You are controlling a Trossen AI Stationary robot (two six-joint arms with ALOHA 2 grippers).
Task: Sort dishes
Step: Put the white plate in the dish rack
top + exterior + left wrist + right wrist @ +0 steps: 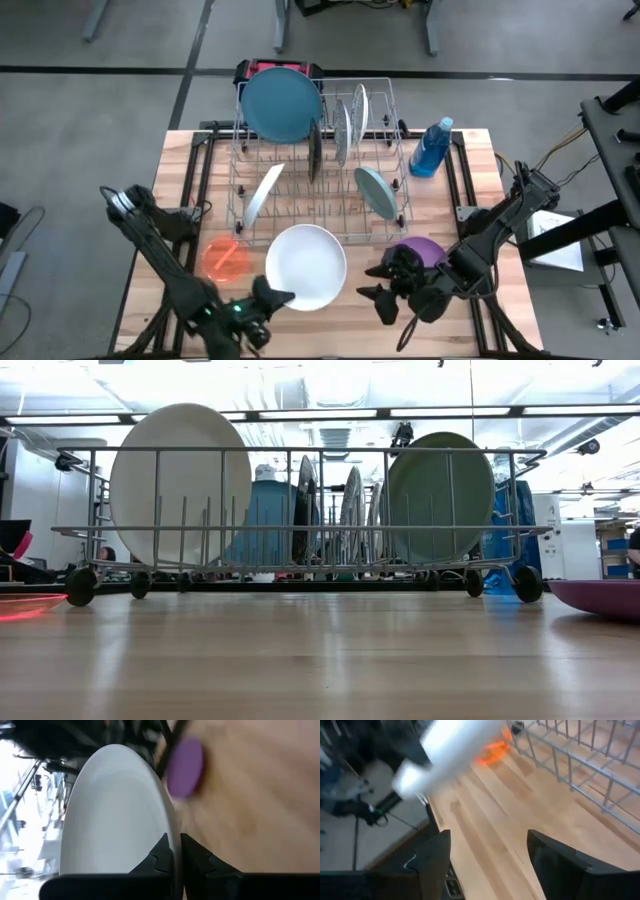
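My left gripper point(275, 297) is shut on a white plate point(305, 265) near the table's front edge, in front of the wire rack point(320, 215). My right gripper point(487, 865) stands open to the right of that plate, nothing between its fingers, close to a purple plate point(422, 250) lying flat on the wood. A small orange plate point(225, 257) lies on the table at the front left. In the rack, several plates stand on edge: a large blue one point(282, 103), a teal-green one point(375, 190) and a white one point(262, 195). My left gripper pinches the white plate's rim point(172, 851) between its two fingers, one on each face, at the plate's near left edge. The fingers come in slanting from the table's near left side. The plate is tilted and off the table; the low view shows none of it on the wood.
A blue bottle point(432, 147) stands right of the rack's far end. The rack fills the table's middle and back. Bare wood point(320, 650) lies between the rack and the front edge. Black frame rails point(200, 170) run along the table's sides.
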